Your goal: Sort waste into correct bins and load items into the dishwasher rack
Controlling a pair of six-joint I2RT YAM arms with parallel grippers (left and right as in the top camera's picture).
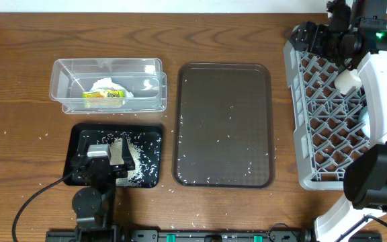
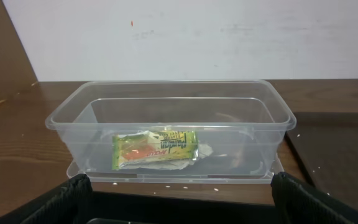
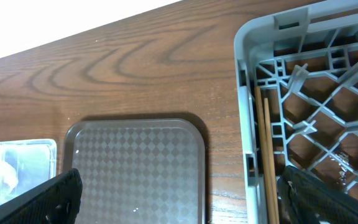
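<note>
A: Surface & room?
B: Brown wood-grain table, filling the overhead view. A plain white wall stands behind its far edge.
A: Biggest thing on it?
B: The grey dishwasher rack, far right, lattice base w/ upright pegs. Two thin wooden sticks lie along its left wall. A small white obj sits among the pegs next to the arm; can't tell what it is.
A: Next down?
B: A dark brown serving tray, ctr, just left of the rack w/ a strip of table btwn them. A few rice grains dot it, and more lie scattered on the wood around it.
A: Bins?
B: The clear tub is at upper left. In it the yellow-green wrapper leans tilted up, w/ the crumpled white tissue touching it and partly under it. The black tray sits just in front of the tub, near the table's front edge, w/ a patch of rice in its right half.
A: Claws?
B: The left gripper hangs over the black tray, facing the tub. Its dark fingers are spread wide, nothing btwn them. The right gripper is above the rack's far-left corner, jaws likewise spread wide, holding nothing.
</note>
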